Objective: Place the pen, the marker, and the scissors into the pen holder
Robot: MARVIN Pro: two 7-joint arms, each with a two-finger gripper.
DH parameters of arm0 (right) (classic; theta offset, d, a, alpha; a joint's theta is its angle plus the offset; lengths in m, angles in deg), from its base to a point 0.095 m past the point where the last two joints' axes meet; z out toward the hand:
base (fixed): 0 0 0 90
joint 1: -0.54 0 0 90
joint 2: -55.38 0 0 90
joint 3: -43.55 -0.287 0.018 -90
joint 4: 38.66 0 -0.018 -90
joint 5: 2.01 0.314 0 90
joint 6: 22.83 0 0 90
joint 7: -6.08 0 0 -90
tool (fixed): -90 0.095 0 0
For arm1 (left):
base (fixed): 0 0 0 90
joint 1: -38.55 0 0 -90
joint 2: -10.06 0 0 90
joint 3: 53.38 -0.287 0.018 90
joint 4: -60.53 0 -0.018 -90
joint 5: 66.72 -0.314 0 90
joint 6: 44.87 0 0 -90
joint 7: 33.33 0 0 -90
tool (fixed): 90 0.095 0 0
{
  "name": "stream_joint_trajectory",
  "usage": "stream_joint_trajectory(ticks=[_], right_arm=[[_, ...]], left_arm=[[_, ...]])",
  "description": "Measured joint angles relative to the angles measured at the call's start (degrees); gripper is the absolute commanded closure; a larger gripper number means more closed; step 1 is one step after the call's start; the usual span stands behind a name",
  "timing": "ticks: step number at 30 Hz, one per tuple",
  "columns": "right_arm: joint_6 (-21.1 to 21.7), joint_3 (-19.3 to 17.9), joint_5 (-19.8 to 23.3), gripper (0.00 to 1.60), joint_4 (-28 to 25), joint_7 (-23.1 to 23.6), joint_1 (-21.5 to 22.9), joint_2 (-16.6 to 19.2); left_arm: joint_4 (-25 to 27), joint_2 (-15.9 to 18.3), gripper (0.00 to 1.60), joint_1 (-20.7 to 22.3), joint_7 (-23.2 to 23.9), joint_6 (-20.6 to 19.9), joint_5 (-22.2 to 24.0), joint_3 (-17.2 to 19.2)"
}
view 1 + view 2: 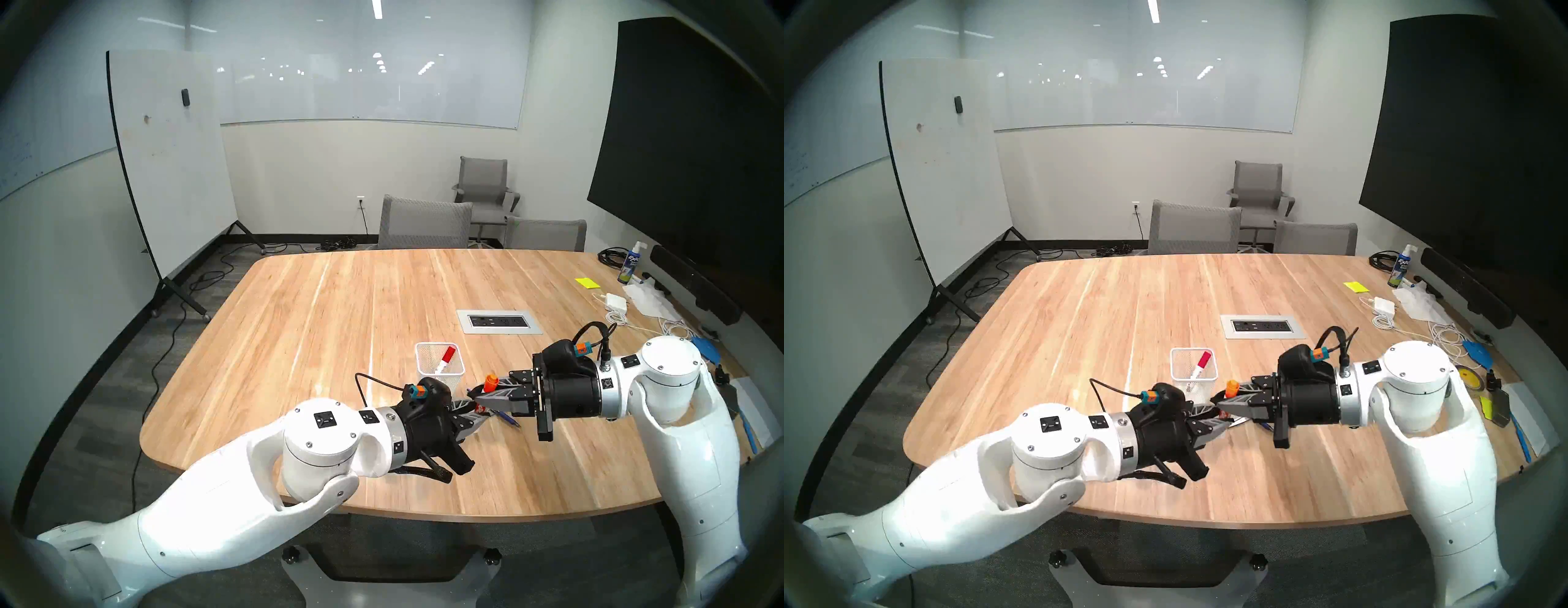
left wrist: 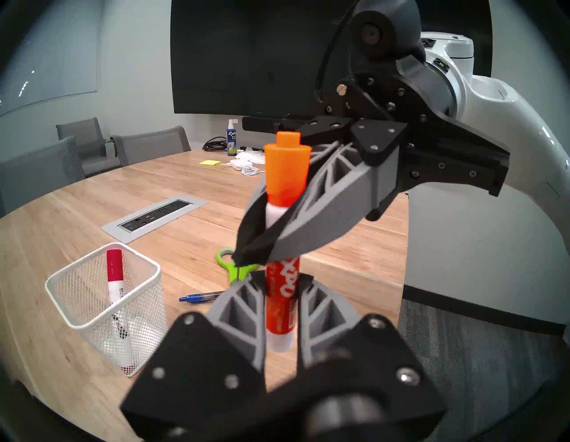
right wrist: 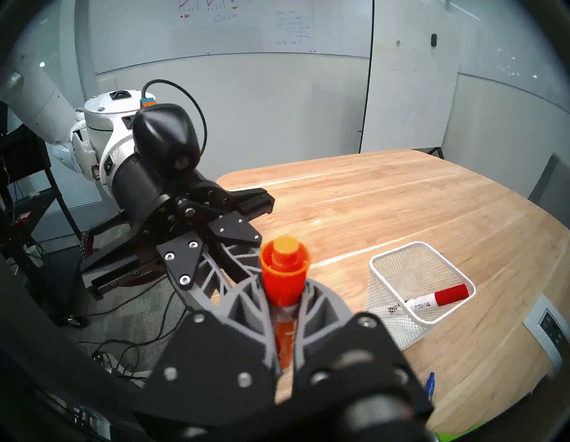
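The orange marker (image 2: pixel 279 296) is a thick white-bodied Expo whiteboard marker with an orange printed label and an orange cap, standing upright in the air above the wooden table (image 1: pixel 322 322).

Going left to right in the head view: the left gripper (image 2: pixel 279 305) is clamped on the marker's lower barrel, the white wire-mesh pen holder (image 1: pixel 428 350) stands just behind it with a red-capped marker (image 1: pixel 446 358) leaning inside, and the right gripper (image 3: pixel 285 308) is pressed together on the marker's upper barrel just under the cap.

The head views hide most of the orange marker behind the two sets of fingers; only its cap and a bit of its label show. The left wrist view shows its full length, plus the lime-green scissors (image 2: pixel 239 268) and the blue pen (image 2: pixel 200 297) lying flat on the table behind the marker. The right wrist view looks down onto the cap and shows only the pen's blue end at the lower right.

The holder sits well in from the table's near edge, with bare wood to its left and behind it. The recessed power outlet panel (image 1: pixel 499 321) lies farther back right, and cables, a charger and a spray bottle crowd the far right edge.
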State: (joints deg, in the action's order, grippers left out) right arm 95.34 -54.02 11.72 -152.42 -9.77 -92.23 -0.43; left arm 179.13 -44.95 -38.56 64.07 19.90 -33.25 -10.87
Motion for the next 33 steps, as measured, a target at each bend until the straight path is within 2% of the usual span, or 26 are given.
stream_joint_trajectory(ticks=[4, 5, 6, 7, 8, 9, 11, 24, 33], right_arm=[[0.0, 0.0, -0.2, 1.6, -0.1, -0.5, 0.0, -0.3], [0.0, 0.0, -0.2, 1.6, -0.2, -0.6, -0.1, -0.3], [0.0, 0.0, -0.3, 1.6, -0.2, -0.7, -0.1, -0.4], [0.0, 0.0, -0.3, 1.6, -0.3, -0.8, -0.1, -0.4], [0.0, 0.0, -0.3, 1.6, -0.3, -0.8, -0.1, -0.4], [0.0, 0.0, -0.3, 1.6, -0.3, -0.9, -0.1, -0.5], [0.0, 0.0, -0.4, 1.6, -0.3, -1.0, -0.2, -0.5], [0.0, -0.7, -0.5, 1.6, -0.3, -1.5, -0.3, -0.6], [0.3, -0.9, -0.8, 1.6, -0.2, -2.3, -0.1, -0.8]], left_arm=[[0.0, -0.1, 1.6, -0.2, -0.8, 0.0, 0.4, 0.1], [0.0, -0.2, 0.58, -0.3, -0.9, 0.1, 0.7, 0.2], [0.0, -0.2, 0.33, -0.4, -1.1, 0.1, 0.9, 0.3], [0.0, -0.2, 0.33, -0.4, -1.2, 0.1, 0.9, 0.3], [0.0, -0.2, 0.14, -0.5, -1.3, 0.1, 1.0, 0.3], [0.0, -0.2, 0.06, -0.6, -1.5, 0.1, 1.2, 0.5], [0.0, -0.2, 0.0, -0.7, -1.7, 0.1, 1.5, 0.6], [0.3, 0.2, 0.0, -1.5, -2.8, 0.3, 2.7, 1.0], [4.1, 3.6, 0.0, -5.3, -5.4, 1.1, 3.5, 2.4]])
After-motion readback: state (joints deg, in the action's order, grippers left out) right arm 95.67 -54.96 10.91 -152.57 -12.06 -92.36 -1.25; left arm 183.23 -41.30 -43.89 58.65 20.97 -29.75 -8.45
